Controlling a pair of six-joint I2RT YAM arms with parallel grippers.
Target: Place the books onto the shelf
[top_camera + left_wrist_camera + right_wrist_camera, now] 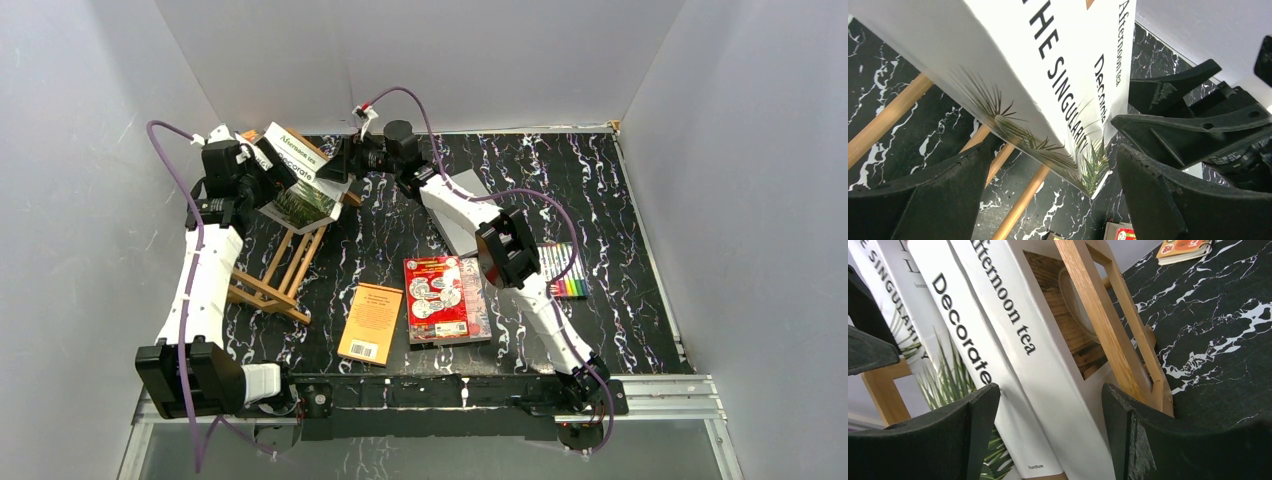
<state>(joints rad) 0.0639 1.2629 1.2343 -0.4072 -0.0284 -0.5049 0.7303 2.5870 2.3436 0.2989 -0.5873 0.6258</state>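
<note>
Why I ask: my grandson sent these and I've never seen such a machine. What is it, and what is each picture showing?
These are two robot arms, a left arm and a right arm, bolted to a black table. One picture looks down from above; the other two come from cameras on the wrists, so the black prongs are each arm's gripper. Three white books lean on a wooden shelf. The left gripper and right gripper are open near them, the right one with books between its fingers. An orange book, red book, grey book and markers lie on the table.
</note>
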